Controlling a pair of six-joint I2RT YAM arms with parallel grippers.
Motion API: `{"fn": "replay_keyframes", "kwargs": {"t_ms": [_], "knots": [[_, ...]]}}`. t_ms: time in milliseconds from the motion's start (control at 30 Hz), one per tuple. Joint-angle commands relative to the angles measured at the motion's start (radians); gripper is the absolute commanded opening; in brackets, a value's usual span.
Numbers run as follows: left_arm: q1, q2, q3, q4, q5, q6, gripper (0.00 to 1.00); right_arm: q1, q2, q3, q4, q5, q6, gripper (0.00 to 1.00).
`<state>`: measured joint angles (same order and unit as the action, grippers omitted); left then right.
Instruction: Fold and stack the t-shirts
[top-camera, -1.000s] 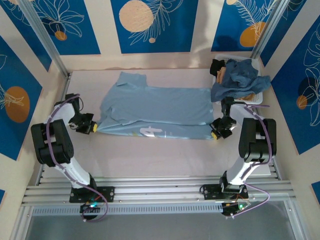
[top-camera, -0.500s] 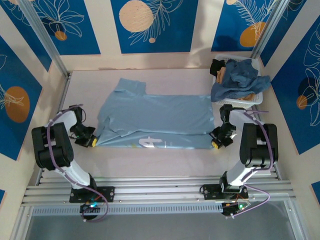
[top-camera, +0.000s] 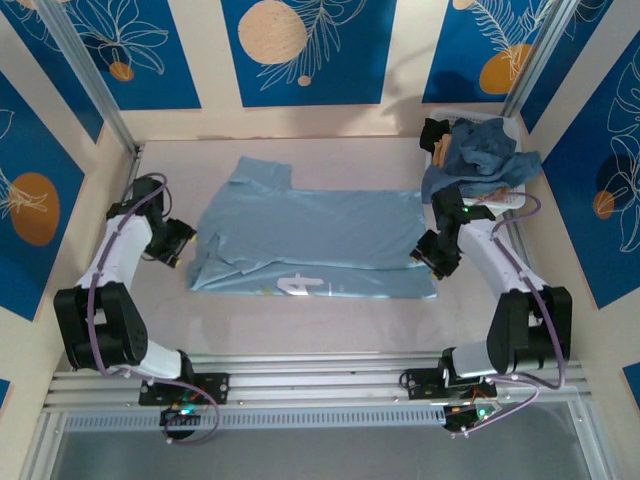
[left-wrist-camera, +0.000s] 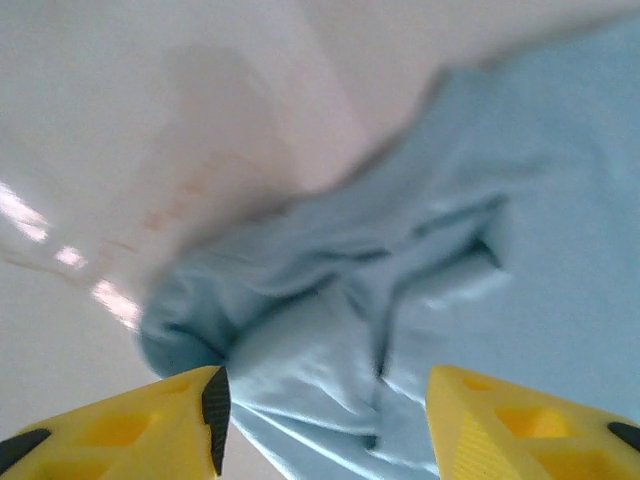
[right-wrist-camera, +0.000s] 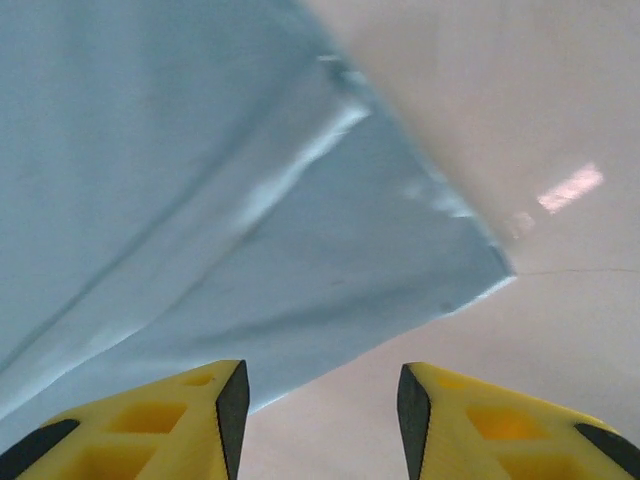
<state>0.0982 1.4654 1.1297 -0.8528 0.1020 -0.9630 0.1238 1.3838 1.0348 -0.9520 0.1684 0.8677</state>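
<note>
Left hand (top-camera: 176, 241) and right hand (top-camera: 437, 254) had released the pale shirt (top-camera: 310, 235) and drawn back, both apart and empty; the first fold looked laid on the table (top-camera: 320, 322).

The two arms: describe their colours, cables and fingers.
Both the left arm and right arm have white links between bulky black joints, each with a purple cable looping loosely alongside. The left gripper and right gripper have black bodies; their wedge-shaped fingers are yellow with black inner pads.
</note>
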Motion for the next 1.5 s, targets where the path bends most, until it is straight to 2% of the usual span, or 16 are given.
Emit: {"fn": "replay_keyframes", "kwargs": {"t_ms": [0, 133, 267, 433, 633, 867, 1000, 1200, 1467], "knots": [[-0.048, 0.044, -0.030, 0.087, 0.133, -0.073, 0.50, 0.075, 0.013, 0.021, 0.041, -0.055, -0.048, 0.46], [-0.085, 0.130, -0.011, 0.143, 0.152, -0.073, 0.38, 0.124, 0.043, 0.009, 0.081, -0.095, -0.032, 0.44], [-0.088, 0.215, 0.016, 0.096, 0.109, -0.037, 0.25, 0.145, 0.030, 0.002, 0.088, -0.099, -0.012, 0.43], [-0.096, 0.254, 0.001, 0.140, 0.128, -0.034, 0.25, 0.149, 0.018, -0.017, 0.084, -0.104, -0.009, 0.44], [-0.115, 0.302, 0.014, 0.177, 0.124, -0.031, 0.30, 0.148, 0.012, -0.030, 0.091, -0.118, -0.004, 0.44], [-0.138, 0.349, 0.040, 0.181, 0.117, -0.024, 0.29, 0.149, 0.014, -0.033, 0.088, -0.116, -0.007, 0.43], [-0.148, 0.329, 0.055, 0.171, 0.085, -0.027, 0.22, 0.149, 0.010, -0.040, 0.088, -0.118, -0.005, 0.42], [-0.162, 0.312, 0.115, 0.130, 0.048, -0.010, 0.00, 0.149, 0.008, -0.048, 0.093, -0.117, 0.001, 0.40], [-0.182, 0.379, 0.263, 0.049, 0.053, 0.033, 0.00, 0.148, 0.025, -0.036, 0.097, -0.125, -0.001, 0.38]]}}
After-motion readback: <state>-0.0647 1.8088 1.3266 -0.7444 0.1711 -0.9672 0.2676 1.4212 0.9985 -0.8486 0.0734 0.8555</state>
